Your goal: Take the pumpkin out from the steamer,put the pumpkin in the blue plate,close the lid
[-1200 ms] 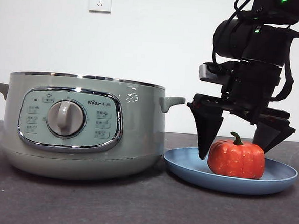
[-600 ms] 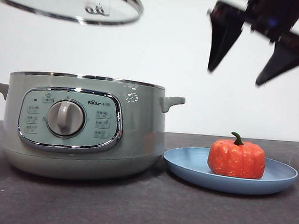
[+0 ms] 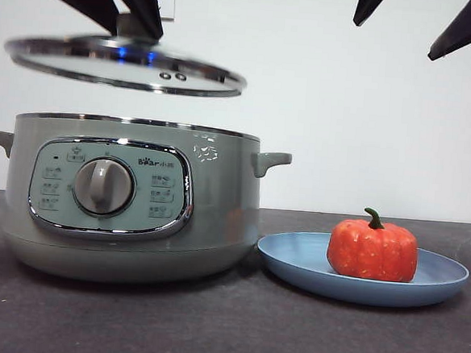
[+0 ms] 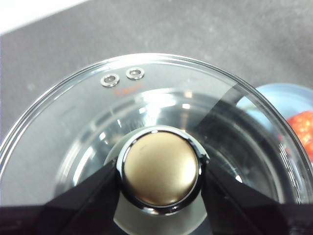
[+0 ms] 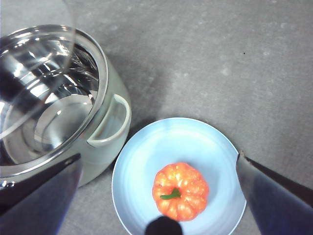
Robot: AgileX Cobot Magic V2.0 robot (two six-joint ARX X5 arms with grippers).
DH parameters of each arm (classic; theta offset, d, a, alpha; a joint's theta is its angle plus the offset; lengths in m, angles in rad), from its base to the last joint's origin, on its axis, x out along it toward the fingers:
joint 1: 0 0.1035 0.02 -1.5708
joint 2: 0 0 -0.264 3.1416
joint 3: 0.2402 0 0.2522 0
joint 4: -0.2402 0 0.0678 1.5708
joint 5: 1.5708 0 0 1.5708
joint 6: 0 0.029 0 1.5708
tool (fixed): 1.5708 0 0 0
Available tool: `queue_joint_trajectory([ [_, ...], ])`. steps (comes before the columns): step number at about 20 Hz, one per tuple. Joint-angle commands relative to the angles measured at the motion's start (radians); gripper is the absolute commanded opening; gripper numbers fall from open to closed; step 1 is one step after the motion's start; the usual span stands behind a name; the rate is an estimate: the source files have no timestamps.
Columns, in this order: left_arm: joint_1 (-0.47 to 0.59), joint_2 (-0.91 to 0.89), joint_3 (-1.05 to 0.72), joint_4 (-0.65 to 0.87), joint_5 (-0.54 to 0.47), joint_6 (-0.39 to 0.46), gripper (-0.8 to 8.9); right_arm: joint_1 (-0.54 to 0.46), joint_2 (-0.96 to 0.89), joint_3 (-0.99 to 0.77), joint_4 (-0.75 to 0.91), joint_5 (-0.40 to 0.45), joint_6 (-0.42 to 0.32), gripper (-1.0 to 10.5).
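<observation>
Open gap between lid [image 3: 124, 64] and steamer [image 3: 133, 198] rim; clear air above pumpkin [image 3: 373, 248] on plate [image 3: 294, 261] touching steamer.

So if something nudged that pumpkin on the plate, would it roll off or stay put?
The pumpkin probably stays put: it sits squat and stem-up, flat on the blue plate. A harder push might slide it, since the plate looks smooth, though the raised rim should catch it. It looks like a light toy.
</observation>
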Motion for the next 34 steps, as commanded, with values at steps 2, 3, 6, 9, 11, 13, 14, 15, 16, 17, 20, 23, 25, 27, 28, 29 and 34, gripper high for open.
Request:
queue_joint_trajectory([
  [2,-0.001,-0.008,-0.048,0.102,0.014,-0.037,-0.09,0.001,-0.001,-0.004,0.0,0.003,0.02,5.6],
  [3,-0.001,-0.006,-0.06,0.114,0.033,-0.043,-0.09,0.001,-0.001,-0.004,0.0,0.003,0.022,5.6],
  [6,-0.002,0.005,-0.069,0.128,0.051,-0.047,-0.09,0.001,-0.001,-0.004,-0.002,0.003,0.023,5.6],
  [9,-0.002,0.023,-0.069,0.133,0.054,-0.063,-0.09,0.001,-0.001,-0.004,-0.002,0.003,0.025,5.6],
  [11,-0.002,0.045,-0.069,0.126,0.055,-0.063,-0.09,0.001,-0.001,-0.004,-0.002,0.003,0.024,5.6],
  [13,-0.002,0.07,-0.069,0.118,0.063,-0.066,-0.09,0.001,-0.001,-0.004,-0.001,0.003,0.025,5.6],
  [14,-0.003,0.078,-0.069,0.111,0.078,-0.067,-0.09,0.001,-0.001,-0.004,-0.002,0.003,0.025,5.6],
  [15,-0.009,0.081,-0.069,0.102,0.08,-0.066,-0.09,0.001,-0.001,-0.004,-0.002,0.003,0.025,5.6],
  [16,-0.016,0.081,-0.069,0.092,0.076,-0.066,-0.09,0.001,-0.001,-0.004,-0.002,0.003,0.024,5.6],
  [17,-0.019,0.081,-0.069,0.08,0.074,-0.066,-0.09,0.001,-0.001,-0.004,-0.001,0.003,0.024,5.6],
  [20,-0.019,0.081,-0.069,0.026,0.066,-0.066,-0.09,0.001,-0.001,-0.004,-0.001,0.003,0.024,5.6],
  [23,-0.019,0.081,-0.069,-0.007,-0.01,-0.061,-0.09,0.001,-0.001,-0.004,-0.001,0.003,0.025,5.6],
  [25,-0.019,0.081,-0.068,-0.008,-0.075,-0.055,-0.09,0.001,-0.001,-0.004,-0.001,0.003,0.025,5.6],
  [27,-0.019,0.081,-0.068,0.001,-0.081,-0.055,-0.01,0.001,-0.001,-0.004,-0.001,0.003,0.025,5.6],
  [28,-0.019,0.081,-0.068,0.006,-0.08,-0.055,0.01,0.001,-0.001,-0.004,-0.001,0.003,0.025,5.6],
  [29,-0.019,0.081,-0.068,0.009,-0.079,-0.055,0.24,0.001,-0.001,-0.004,-0.001,0.003,0.025,5.6],
  [34,-0.019,0.081,-0.068,0.022,-0.074,-0.057,4.42,0.001,-0.001,-0.004,-0.001,0.003,0.025,5.6],
])
